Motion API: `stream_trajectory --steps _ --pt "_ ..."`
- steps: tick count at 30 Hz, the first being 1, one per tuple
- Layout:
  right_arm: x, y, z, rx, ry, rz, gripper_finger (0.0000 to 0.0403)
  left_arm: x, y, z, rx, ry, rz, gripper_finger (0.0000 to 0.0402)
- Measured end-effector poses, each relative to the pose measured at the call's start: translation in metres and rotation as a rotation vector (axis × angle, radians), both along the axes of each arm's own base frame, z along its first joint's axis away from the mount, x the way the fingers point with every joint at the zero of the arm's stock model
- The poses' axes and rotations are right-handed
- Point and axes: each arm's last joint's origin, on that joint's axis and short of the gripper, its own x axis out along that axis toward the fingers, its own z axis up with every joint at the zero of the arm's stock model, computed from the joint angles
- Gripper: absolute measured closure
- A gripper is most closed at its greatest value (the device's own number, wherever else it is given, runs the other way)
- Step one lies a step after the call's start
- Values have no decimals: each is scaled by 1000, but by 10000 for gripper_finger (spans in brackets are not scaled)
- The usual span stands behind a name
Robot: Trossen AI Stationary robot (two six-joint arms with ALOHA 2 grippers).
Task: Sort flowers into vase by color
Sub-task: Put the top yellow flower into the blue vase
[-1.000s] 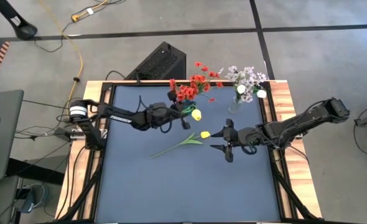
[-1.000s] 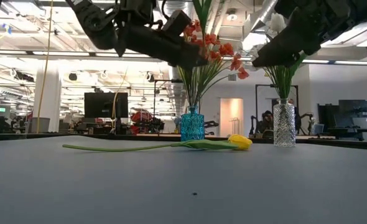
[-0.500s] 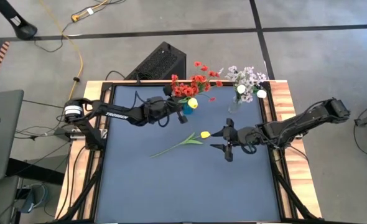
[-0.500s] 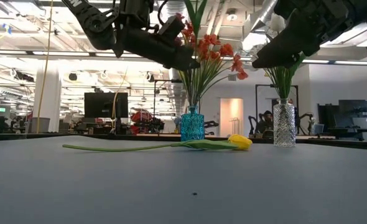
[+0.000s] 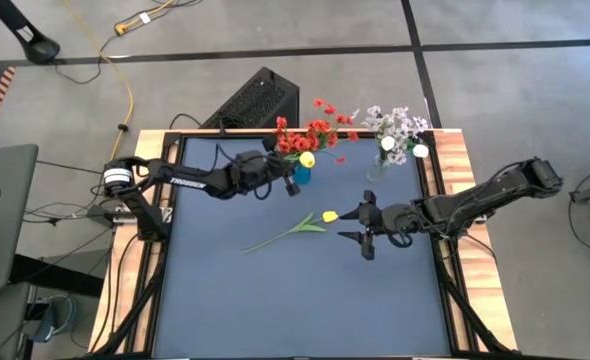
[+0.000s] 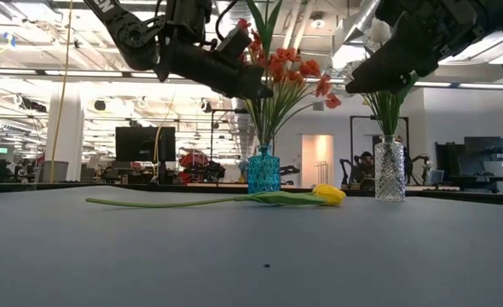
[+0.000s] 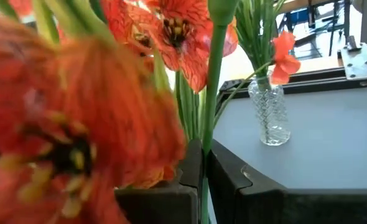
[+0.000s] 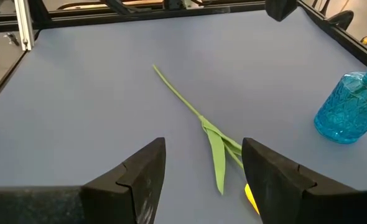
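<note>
Since the earlier frames the left gripper (image 5: pixel 278 170) has carried its yellow tulip (image 5: pixel 306 160) from over the mat up against the red blossom cluster (image 5: pixel 313 132) above the blue textured glass vase (image 5: pixel 301 176); right arm and loose flower unchanged. High view: a second yellow tulip with a long green stem (image 5: pixel 293 229) lies flat mid-mat, its head just beside the right gripper (image 5: pixel 358 227), whose fingers are spread. The clear cut-glass vase (image 5: pixel 377 170) with white tulips and lilac sprays (image 5: pixel 398 131) stands at the far right of the dark blue table mat (image 5: pixel 275 300). Low view: left gripper (image 6: pixel 250 85) hangs high beside the red blooms; loose tulip (image 6: pixel 329 194) rests in front of the blue vase. Left wrist view: fingers (image 7: pixel 233 180) pinch a green stem (image 7: pixel 213 93) among red petals. Right wrist view: spread fingers (image 8: pixel 143 171) frame the lying tulip's stem (image 8: pixel 196 112).
</note>
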Motion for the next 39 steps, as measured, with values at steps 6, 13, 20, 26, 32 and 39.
stream_trajectory --steps 6,13,20,26,32,39 --pt "0 0 0 22 -2 -9 164 0 1 0 -9 -1 -19 401" --pt "-1 5 0 23 -2 16 164 -2 0 -5 -16 2 -13 401" --pt "-2 10 0 24 -2 39 164 -16 -3 -19 -24 -77 6 401" --pt "-1 10 2 31 -26 38 164 -18 -1 -25 -99 -91 18 401" --pt "0 11 5 40 -56 39 164 -12 8 -42 -175 -101 37 401" --pt "-1 14 5 54 -54 47 164 -9 11 -47 -211 -102 39 401"
